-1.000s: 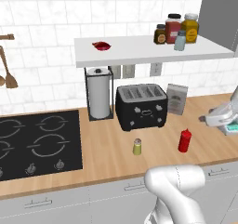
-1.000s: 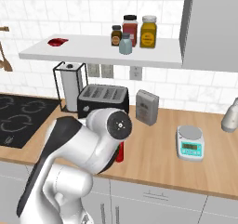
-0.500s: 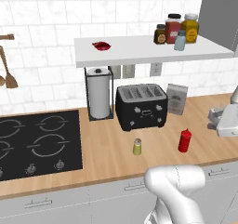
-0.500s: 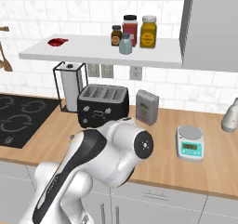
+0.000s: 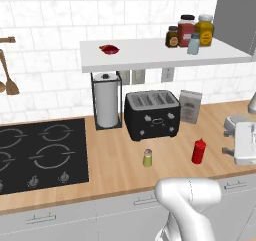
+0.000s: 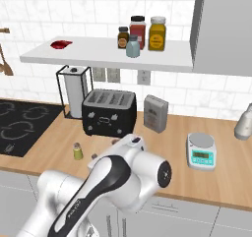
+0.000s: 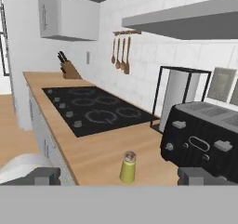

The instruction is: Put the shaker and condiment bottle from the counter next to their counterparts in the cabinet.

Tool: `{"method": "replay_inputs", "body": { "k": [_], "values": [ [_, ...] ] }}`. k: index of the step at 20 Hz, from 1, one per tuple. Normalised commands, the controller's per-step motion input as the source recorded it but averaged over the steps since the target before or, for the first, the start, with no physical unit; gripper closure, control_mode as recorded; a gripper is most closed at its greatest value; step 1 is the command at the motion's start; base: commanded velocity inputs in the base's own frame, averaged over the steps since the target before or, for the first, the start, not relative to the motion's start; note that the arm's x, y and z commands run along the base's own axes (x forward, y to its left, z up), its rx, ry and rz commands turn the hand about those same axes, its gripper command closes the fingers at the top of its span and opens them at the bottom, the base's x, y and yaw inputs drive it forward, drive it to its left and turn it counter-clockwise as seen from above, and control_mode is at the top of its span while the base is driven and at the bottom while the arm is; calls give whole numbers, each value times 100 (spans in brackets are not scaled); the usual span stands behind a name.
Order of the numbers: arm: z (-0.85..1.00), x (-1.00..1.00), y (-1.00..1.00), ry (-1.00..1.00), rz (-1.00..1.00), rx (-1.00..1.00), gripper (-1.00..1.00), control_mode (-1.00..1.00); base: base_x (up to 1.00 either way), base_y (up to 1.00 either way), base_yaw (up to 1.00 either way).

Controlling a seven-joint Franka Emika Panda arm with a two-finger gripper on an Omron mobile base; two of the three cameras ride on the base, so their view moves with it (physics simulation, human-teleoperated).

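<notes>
Yellow-green shaker is seen upright on the counter, before the black toaster; the red bottle stands near it. Gripper jaws are spread wide apart, nothing held, level with the shaker.

In the right base view the arm's white elbow hides the condiment bottle, leaving the shaker clear to its left. The toaster is cut off by the hand view's right edge. The small red item on the shelf is too small to identify.
</notes>
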Motion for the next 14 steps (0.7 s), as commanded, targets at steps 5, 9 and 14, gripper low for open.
{"method": "replay_inputs", "body": {
  "k": [5,9,14],
  "values": [
    [-26,11,-25,0,3,8,-100,-100,0,0,0],
    [-19,19,-37,0,0,12,-100,-100,0,0,0],
    [-21,3,-6,0,0,4,-100,-100,0,0,0]
  ]
}}
